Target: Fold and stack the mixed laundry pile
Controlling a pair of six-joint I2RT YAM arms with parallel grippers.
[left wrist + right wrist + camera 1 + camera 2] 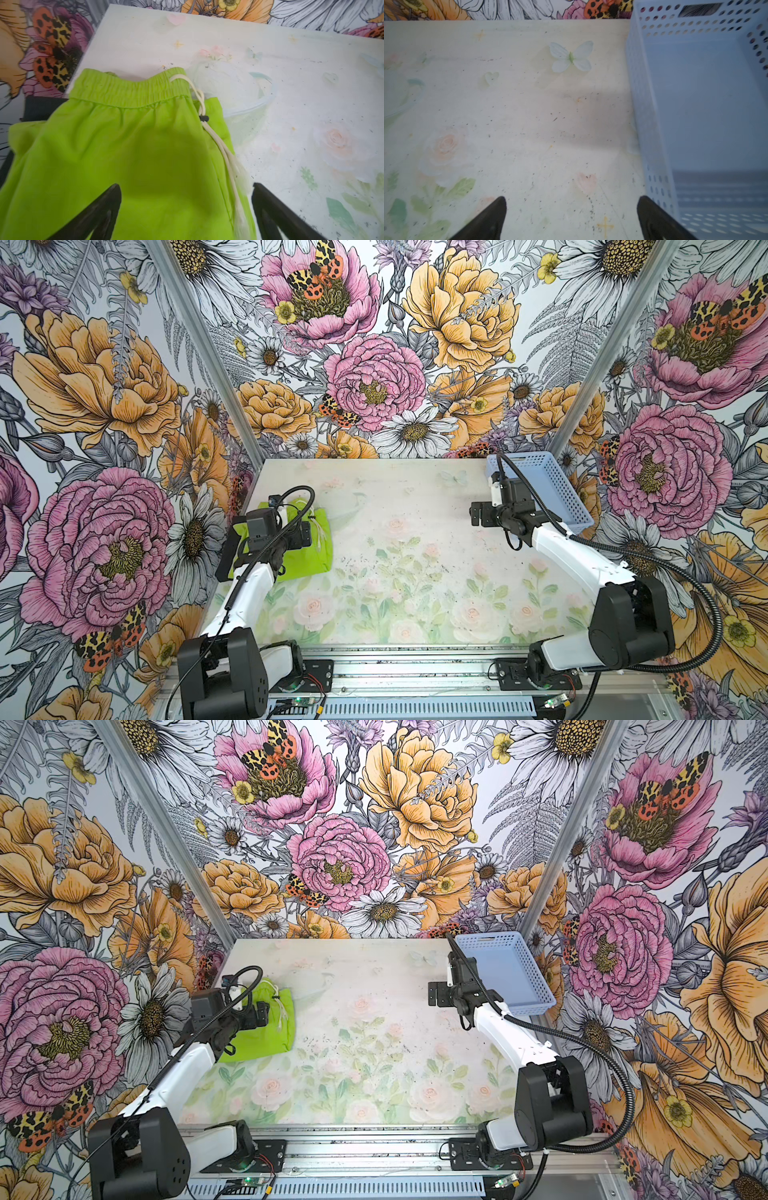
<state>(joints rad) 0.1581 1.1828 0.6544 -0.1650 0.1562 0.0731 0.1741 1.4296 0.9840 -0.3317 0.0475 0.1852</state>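
The lime-green shorts [309, 558] lie flat near the left edge of the table [415, 572], about halfway back, and both top views show them there [266, 1042]. In the left wrist view the shorts [145, 155] fill most of the picture. Their stretchy waistband [128, 91] is at the far end from the camera. A cream drawstring [216, 141] runs down one side of the cloth, and a small black stopper [204, 118] sits on it. No words or logo can be read on the shorts in any view. A bit of the black T-shirt [43, 107] peeks out from under the shorts by the table edge, so the shorts are on top of it. Its neck label is hidden. The left gripper [187, 193] hangs over the shorts with its two black fingers [112, 199] spread wide apart, and it holds nothing. It is hard to tell if the tips touch the cloth. The right gripper [571, 205] is well apart from the clothes, over the bare table on the right side [478, 514]. Its jaws are spread wide too, and nothing is between them. Just beside it stands the light-blue basket [641, 104] with little round holes in its walls. In both top views the basket [519, 456] sits in the far right corner of the table [486, 936].
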